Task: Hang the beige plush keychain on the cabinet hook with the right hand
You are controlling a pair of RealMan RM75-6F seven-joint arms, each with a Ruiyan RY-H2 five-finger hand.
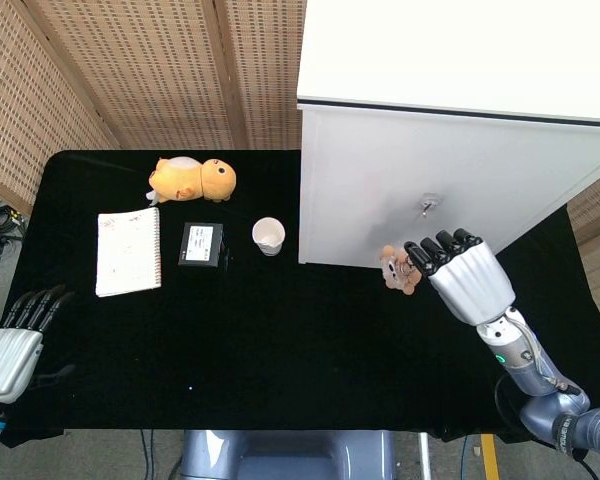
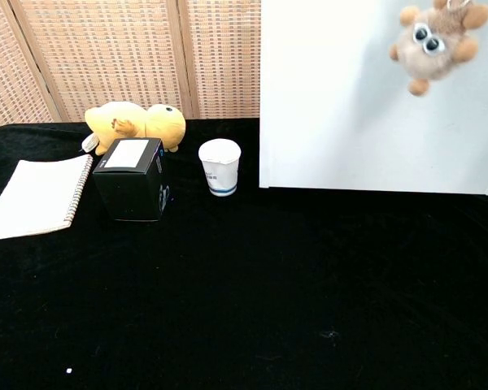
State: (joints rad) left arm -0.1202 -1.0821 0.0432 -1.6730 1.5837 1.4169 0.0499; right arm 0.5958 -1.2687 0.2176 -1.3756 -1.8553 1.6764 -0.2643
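The beige plush keychain (image 1: 395, 268) hangs in the air from my right hand (image 1: 465, 276), which pinches its ring in front of the white cabinet (image 1: 450, 190). In the chest view the plush keychain (image 2: 433, 44) dangles at the top right against the cabinet face, and the hand is out of that frame. The small metal hook (image 1: 428, 206) sticks out of the cabinet front, above and a little right of the plush. My left hand (image 1: 20, 335) rests open off the table's left front corner, holding nothing.
On the black table (image 1: 240, 340) stand a white paper cup (image 1: 268, 236), a black box (image 1: 201, 244), a spiral notebook (image 1: 128, 251) and a yellow plush toy (image 1: 193, 179). The cabinet fills the right back of the table.
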